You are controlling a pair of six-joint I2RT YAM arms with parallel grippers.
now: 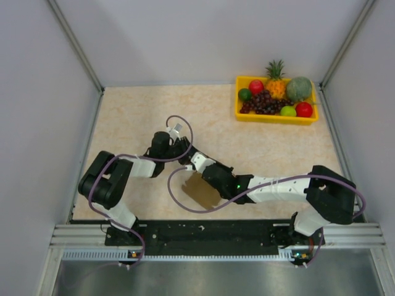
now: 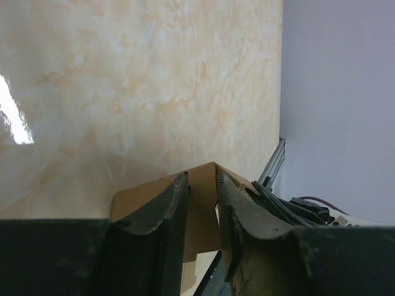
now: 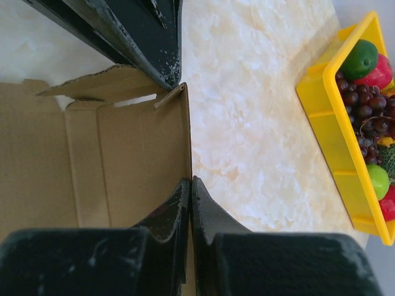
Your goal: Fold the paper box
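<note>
guessing the right gripper (image 3: pixel 189 185) clamps the paper box (image 3: pixel 123 154) wall upright so the left gripper (image 2: pixel 201 179), nipping the flap, can crease it

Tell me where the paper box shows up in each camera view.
Top external: paper box just below centre.
Left wrist: bottom centre.
Right wrist: left half.
Shared landmark: the marbled table, visible in all three.

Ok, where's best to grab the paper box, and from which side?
Take the paper box by its upright side wall, edge-on, one finger inside, one outside, as the right end effector does: it is a thin standing sheet with a free edge.
</note>
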